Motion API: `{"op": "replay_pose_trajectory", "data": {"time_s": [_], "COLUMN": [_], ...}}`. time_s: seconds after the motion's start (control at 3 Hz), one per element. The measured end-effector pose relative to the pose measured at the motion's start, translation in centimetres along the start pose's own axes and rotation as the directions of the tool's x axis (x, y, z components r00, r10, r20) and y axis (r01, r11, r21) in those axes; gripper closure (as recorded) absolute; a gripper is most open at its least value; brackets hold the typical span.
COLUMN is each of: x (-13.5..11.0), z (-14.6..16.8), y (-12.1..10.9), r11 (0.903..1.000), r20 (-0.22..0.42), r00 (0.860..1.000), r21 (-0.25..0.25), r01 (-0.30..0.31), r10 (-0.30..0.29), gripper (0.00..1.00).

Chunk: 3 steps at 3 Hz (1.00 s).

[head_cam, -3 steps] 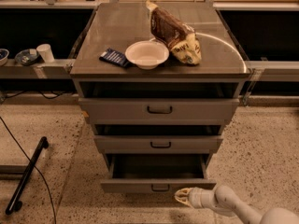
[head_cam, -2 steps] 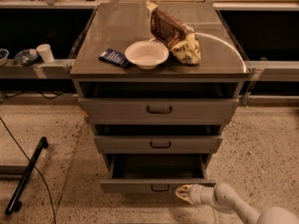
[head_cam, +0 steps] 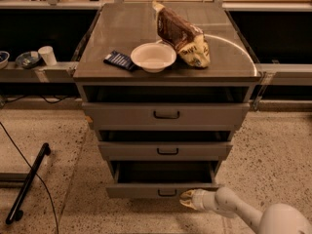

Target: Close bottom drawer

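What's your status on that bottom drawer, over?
Hand low, just right of the handle. Bottom drawer open, only slightly pushed in. Nothing seen blocking it; tray interior dark.

Lab-like workroom: speckled floor [head_cam: 273, 150], grey drawer cabinet [head_cam: 126, 28], bench shelves [head_cam: 44, 73], pincer [head_cam: 188, 199] by bottom drawer [head_cam: 139, 191].

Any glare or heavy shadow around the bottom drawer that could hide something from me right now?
Camera view: dim, warm light; the bottom drawer has a lit front, but its tray interior sits in deep shadow, contents unreadable. The gripper, just right of the handle, shows pale and bright. A curved glare streak crosses the cabinet top.
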<state>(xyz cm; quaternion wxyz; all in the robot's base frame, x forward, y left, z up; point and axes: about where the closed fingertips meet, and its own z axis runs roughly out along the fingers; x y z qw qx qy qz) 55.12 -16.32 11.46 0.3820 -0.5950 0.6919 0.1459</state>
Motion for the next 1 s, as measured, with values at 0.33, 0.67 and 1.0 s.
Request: {"op": "replay_pose_trajectory", "data": {"time_s": [0.33, 0.67, 1.0], "x": [0.41, 0.4, 0.4], "z": [0.66, 0.67, 0.67], "y": [-0.22, -0.21, -0.21], "r11": [0.9995, 0.9995, 0.9995], "r20": [-0.039, -0.039, -0.039], "r00": [0.999, 0.999, 0.999], "r21": [0.03, 0.03, 0.03], "r01": [0.004, 0.004, 0.004], "r10": [-0.003, -0.003, -0.003], "gripper": [0.1, 0.0, 0.0]}}
